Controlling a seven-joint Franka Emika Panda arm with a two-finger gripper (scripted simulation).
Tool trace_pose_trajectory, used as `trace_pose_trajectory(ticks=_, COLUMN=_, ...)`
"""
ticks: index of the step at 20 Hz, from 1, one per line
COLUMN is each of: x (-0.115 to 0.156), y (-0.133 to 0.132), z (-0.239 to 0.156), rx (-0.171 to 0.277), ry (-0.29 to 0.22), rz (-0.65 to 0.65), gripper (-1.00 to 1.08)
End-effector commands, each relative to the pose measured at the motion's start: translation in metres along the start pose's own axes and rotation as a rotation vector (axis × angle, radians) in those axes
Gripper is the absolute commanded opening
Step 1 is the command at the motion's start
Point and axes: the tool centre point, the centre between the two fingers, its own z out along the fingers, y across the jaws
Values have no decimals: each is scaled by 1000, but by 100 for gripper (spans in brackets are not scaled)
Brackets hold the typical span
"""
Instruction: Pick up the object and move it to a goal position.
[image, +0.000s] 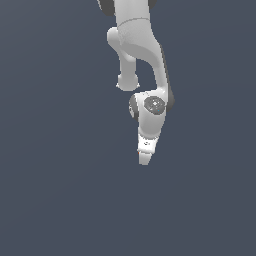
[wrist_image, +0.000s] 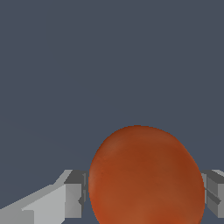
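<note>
**Between the fingers: ball in place, grip pending**

At the wrist view, you had the ball (wrist_image: 146, 175) sitting between the two fingers (wrist_image: 72, 192), one pad on each side and a gap still showing at the left one. I read the gripper (image: 144, 159) as still open around the ball, not clamped on it.

From the exterior view, the ball was hidden behind the hand; only the white arm (image: 140, 45) and the gripper pointing down showed against a plain grey ground. No goal marker was visible in either view, so I could not tell how far off the goal was.

My read: you were in the grasp step, fingers around the ball but not yet closed, move to goal not done.

The next move called for you to close the fingers on the ball, then lift smoothly. It is a round ball on flat pads, so a jerk could roll it out.
</note>
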Motion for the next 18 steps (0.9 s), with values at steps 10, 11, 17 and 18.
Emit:
trace_pose_trajectory(ticks=10, x=-5, y=-6, z=-31, rx=0, ry=-1, rz=0, gripper=-100)
trace_pose_trajectory(ticks=11, x=-6, y=-7, z=-37, rx=0, ry=-1, rz=0, gripper=-100)
trace_pose_trajectory(ticks=17, x=-13, y=-17, z=-84, rx=0, ry=-2, rz=-1, gripper=-100)
trace_pose_trajectory(ticks=18, x=-14, y=-19, z=-94, rx=0, ry=-2, rz=-1, gripper=-100)
